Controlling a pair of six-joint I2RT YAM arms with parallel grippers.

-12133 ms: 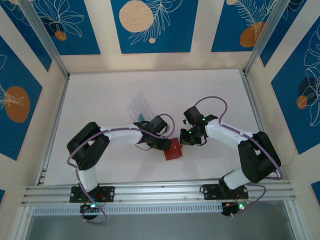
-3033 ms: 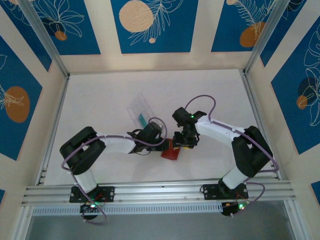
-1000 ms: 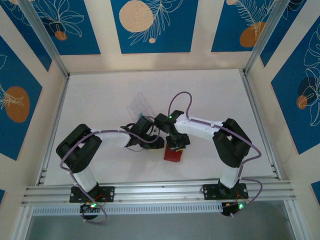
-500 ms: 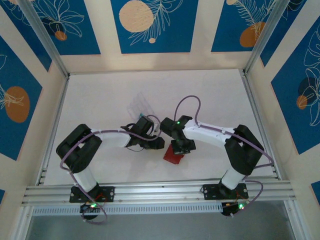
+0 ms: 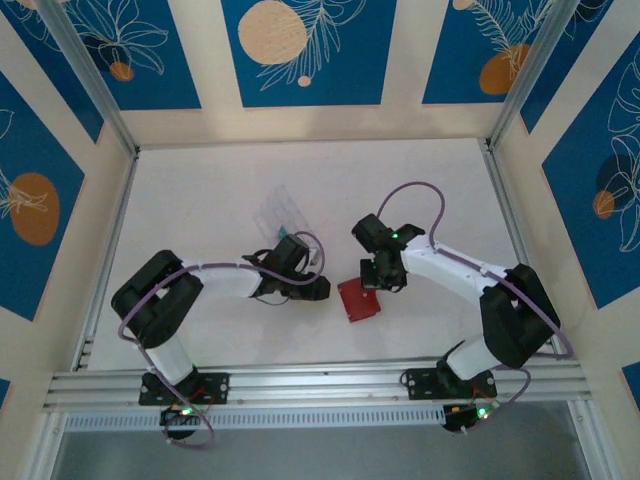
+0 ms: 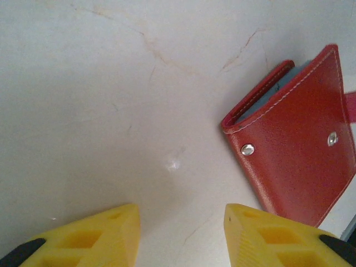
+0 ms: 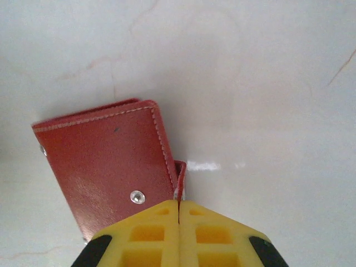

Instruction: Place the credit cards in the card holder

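Observation:
The card holder, a flat red wallet with snap studs, lies on the white table between the two arms. My right gripper is shut on a thin red tab at the side of the card holder. From above, the right gripper sits at the wallet's far right corner. My left gripper stands open over bare table, with the card holder just to the right of its fingers. A blue-grey edge shows in the wallet's mouth; I cannot tell whether it is one of the credit cards.
A clear plastic case lies on the table behind the left gripper. Metal rails run along the table's left side, right side and near edge. Patterned walls close in the back and sides.
The right arm has swung back to the right, still pinching the red tab. The card holder has slid right and turned with it. The left arm has hardly moved.

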